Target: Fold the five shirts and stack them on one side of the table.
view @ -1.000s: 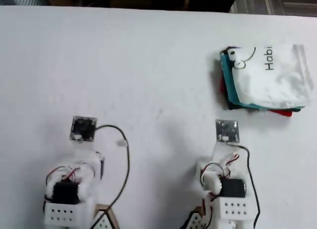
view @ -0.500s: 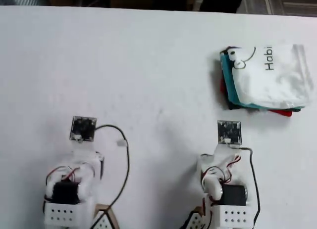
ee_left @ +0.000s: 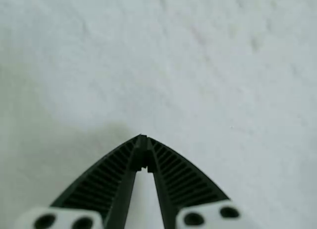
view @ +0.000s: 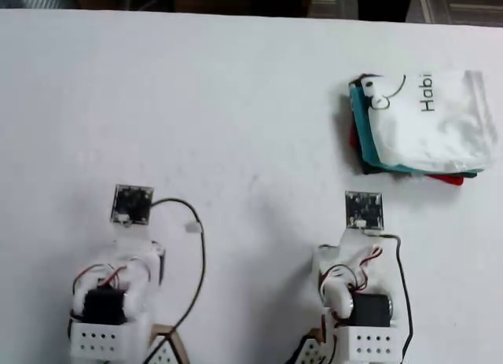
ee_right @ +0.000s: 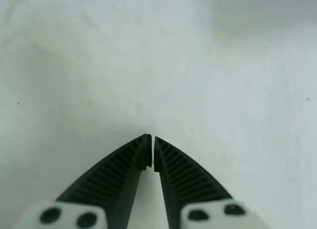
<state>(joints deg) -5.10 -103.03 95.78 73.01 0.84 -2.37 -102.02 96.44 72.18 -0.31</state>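
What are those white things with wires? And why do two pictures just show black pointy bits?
Those are two small robot arms, one arm beside the other arm, seen by a camera above a white table. The pointy bits are their pinchers, filmed by a little camera on each wrist: the left gripper and the right gripper. Both are closed, holding nothing, over bare table. At one side lies a stack of folded shirts, a white one on top.

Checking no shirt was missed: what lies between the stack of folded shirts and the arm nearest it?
Nothing. In the high view, the table between the shirt stack and the nearer arm is bare.
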